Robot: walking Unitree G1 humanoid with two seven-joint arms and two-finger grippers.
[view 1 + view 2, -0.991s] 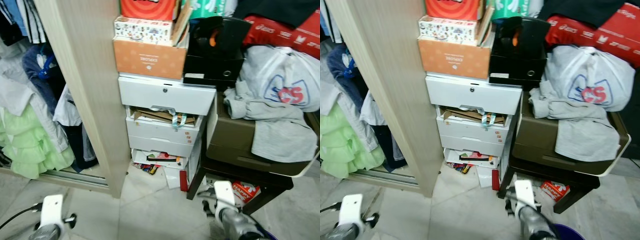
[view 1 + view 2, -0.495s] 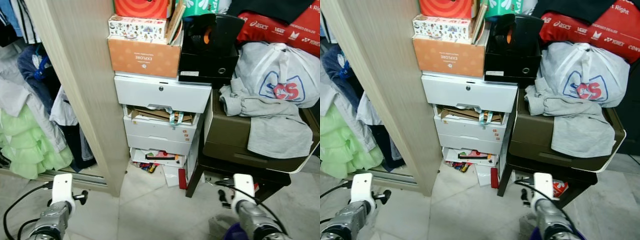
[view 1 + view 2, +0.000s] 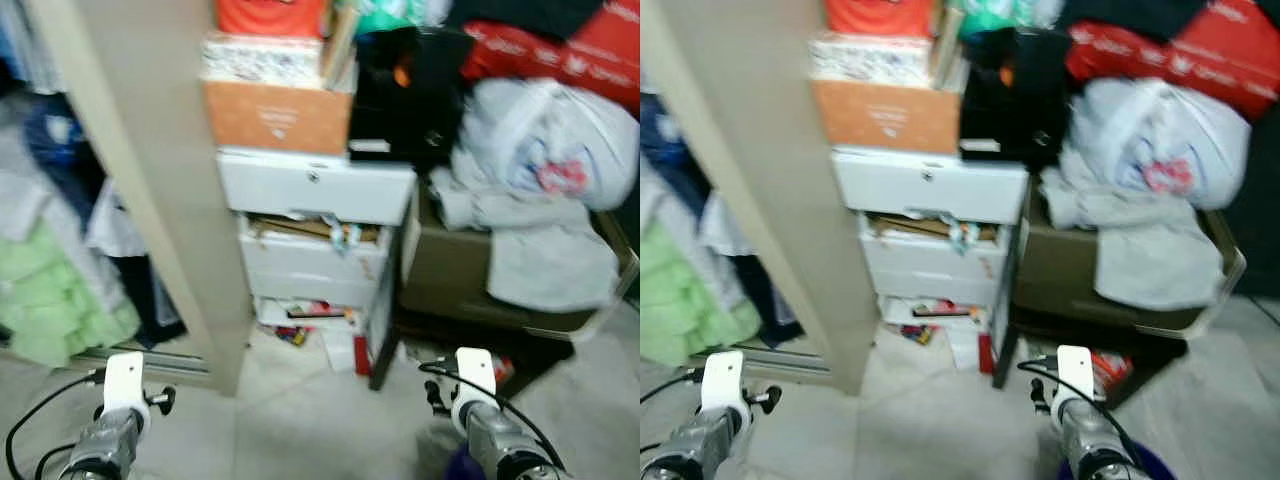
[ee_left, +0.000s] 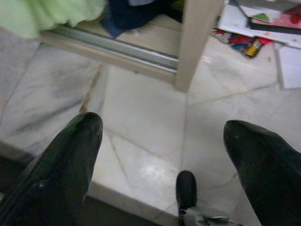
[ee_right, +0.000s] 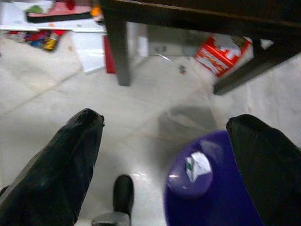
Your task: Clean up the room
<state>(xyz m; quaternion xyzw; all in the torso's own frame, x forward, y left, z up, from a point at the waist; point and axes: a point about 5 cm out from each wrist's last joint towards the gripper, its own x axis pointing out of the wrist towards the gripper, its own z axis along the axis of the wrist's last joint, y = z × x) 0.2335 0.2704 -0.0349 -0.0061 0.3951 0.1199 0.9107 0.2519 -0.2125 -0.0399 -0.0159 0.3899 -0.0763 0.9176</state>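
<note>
Loose papers and colourful packets (image 3: 312,322) spill onto the floor from the lowest white drawer. A red packet (image 5: 220,52) lies under the dark table (image 5: 188,14). A purple bin (image 5: 221,197) stands on the tiles below my right gripper (image 5: 164,136), with a white-green scrap (image 5: 197,167) in it. That gripper is open and holds nothing. My left gripper (image 4: 162,136) is open too, over bare tiles near the wardrobe post (image 4: 197,42). A grey garment (image 3: 545,255) and a white bag (image 3: 540,145) lie on the brown box.
A white drawer unit (image 3: 315,190) carries cardboard boxes (image 3: 275,115) and a black device (image 3: 405,100). Left of the tall wooden panel (image 3: 150,190) hang clothes (image 3: 55,300) over a sliding track (image 4: 117,44). Pale tiles (image 3: 310,420) lie between my arms.
The head views have shifted a little and turned blurry as the camera moves. Both wrists have moved, mostly level, since a second ago. The clutter itself has not moved.
</note>
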